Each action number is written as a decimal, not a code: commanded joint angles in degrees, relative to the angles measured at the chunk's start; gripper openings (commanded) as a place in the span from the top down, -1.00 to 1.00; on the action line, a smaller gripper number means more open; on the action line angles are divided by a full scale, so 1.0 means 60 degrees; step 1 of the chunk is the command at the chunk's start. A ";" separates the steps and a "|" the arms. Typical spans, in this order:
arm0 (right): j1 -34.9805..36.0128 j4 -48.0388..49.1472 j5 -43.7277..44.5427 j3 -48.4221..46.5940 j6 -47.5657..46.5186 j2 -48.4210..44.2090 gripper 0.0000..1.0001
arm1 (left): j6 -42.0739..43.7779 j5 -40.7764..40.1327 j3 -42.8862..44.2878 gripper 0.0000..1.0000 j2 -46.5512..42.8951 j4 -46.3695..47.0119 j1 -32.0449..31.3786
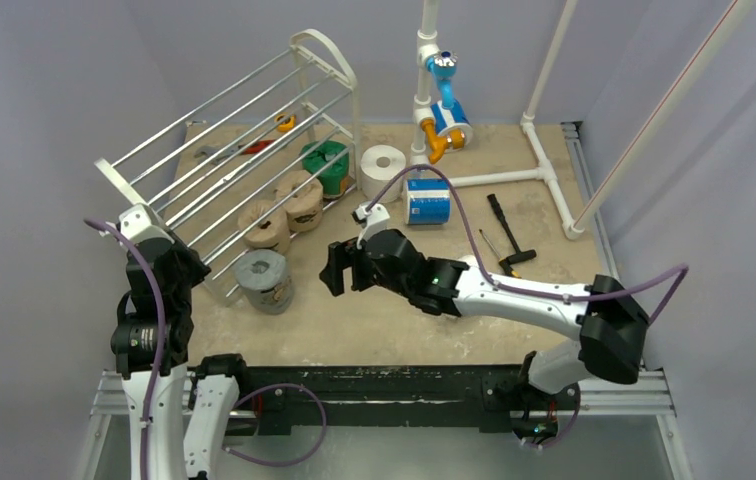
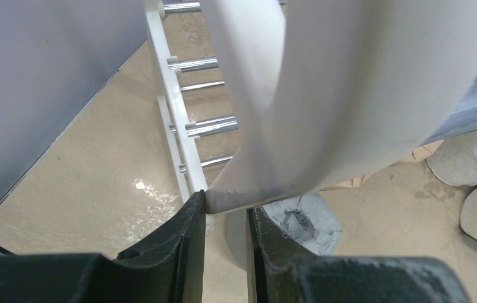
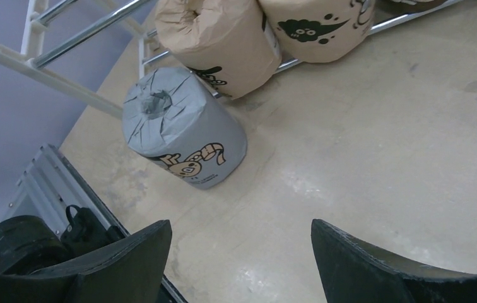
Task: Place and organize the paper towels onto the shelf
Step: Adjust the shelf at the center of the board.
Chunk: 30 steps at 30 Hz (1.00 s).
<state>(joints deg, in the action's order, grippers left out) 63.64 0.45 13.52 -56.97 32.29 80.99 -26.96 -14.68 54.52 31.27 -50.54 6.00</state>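
The tan table has a smooth, slightly glossy top with scuffed patches. At its back left the shelf appears to lean: white arched end frames joined by thin, shiny metal rods, slick and widely spaced.

The left tool has its dark fingers drawn close on the edge of the shelf's white near frame, pinching it. The right tool hangs spread wide and empty over bare table, facing the grey roll.

That roll stands on end just beside the shelf's near foot, its crinkled grey wrap gathered into the core. Two tan rolls in printed wrap rest on the lowest rods, and a green roll lies further along. A plain white roll and a blue-white roll stand apart on the table.

The grey roll looks next. The wide fingers should straddle its round flank, squeeze lightly because the soft paper gives, and set it across two rods so it cannot slip between them. Meanwhile the left tool should steady the frame.
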 commanded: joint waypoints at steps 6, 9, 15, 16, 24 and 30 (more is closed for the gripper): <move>-0.0001 0.0091 -0.1752 -0.2095 0.1276 0.2409 -0.63 | -0.1818 0.2693 -0.0495 1.00 -0.0087 -0.0394 -0.0022; 0.0023 0.0085 -0.1855 -0.2764 0.1433 0.3010 -0.62 | -0.1784 0.2751 -0.0539 1.00 -0.0155 -0.0415 -0.0021; 0.0043 -0.0060 -0.1601 -0.3749 0.1596 0.3985 -0.61 | -0.1592 0.2895 -0.0597 1.00 -0.0172 -0.0453 -0.0023; 0.0043 -0.0060 -0.1608 -0.3918 0.1628 0.4125 -0.61 | -0.1565 0.2892 -0.0610 1.00 -0.0183 -0.0444 -0.0023; 0.0043 -0.1270 -0.1556 -0.5113 0.1680 0.5339 -0.54 | -0.1419 0.2769 -0.0601 0.98 -0.0271 -0.0525 -0.0031; 0.0044 -0.1752 -0.1354 -0.5389 0.1595 0.5672 -0.46 | -0.1414 0.2782 -0.0634 0.79 -0.0332 -0.0583 -0.0025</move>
<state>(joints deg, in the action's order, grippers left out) 63.75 -6.55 3.38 -86.28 42.15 115.13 -34.09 -0.34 50.68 29.52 -53.60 6.09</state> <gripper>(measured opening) 0.746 0.079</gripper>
